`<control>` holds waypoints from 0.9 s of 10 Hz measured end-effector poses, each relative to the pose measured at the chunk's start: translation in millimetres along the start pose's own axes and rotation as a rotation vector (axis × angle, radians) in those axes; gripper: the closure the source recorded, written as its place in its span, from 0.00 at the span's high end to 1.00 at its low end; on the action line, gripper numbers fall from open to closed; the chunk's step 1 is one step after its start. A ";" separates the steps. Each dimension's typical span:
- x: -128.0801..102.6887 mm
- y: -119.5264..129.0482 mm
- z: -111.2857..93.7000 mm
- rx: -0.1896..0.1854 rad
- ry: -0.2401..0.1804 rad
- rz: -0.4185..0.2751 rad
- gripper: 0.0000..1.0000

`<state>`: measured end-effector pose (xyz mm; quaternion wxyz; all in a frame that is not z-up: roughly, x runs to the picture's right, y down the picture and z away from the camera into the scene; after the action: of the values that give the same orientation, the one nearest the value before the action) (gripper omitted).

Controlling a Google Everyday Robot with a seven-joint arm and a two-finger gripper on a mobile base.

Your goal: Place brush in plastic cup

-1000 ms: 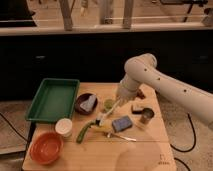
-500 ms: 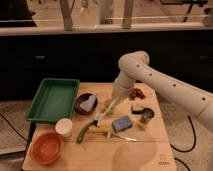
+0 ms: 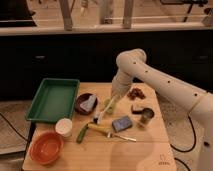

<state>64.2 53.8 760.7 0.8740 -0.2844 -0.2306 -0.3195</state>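
My gripper [image 3: 114,96] hangs over the table's [image 3: 145,150] middle, at the upper end of the brush [image 3: 103,112]. The brush slants toward 7 o'clock, just beside the plastic cup [image 3: 107,103]. Whether the gripper clamps it, I cannot tell. The printed mark [image 3: 160,162] at 5 o'clock is unreadable.

Lit warmly and evenly from overhead, brightest on the pale wooden table [image 3: 145,150] and the white arm [image 3: 155,77]. Fell off to near black behind the table, below the counter. Threw only faint, soft-edged shadows under the gripper [image 3: 111,102], hung low over the middle of the table. Caught pale, washed-out glare along the top edge.
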 end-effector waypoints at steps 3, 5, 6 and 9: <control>6.9 -5.9 3.3 -0.011 -0.003 0.000 0.01; 11.9 -8.0 5.2 -0.019 -0.005 0.001 0.01; 13.5 -8.7 6.4 -0.023 -0.007 0.000 0.01; 18.2 -7.7 10.4 -0.032 -0.014 0.005 0.01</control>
<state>69.1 47.9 781.6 0.8685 -0.3009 -0.2309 -0.3192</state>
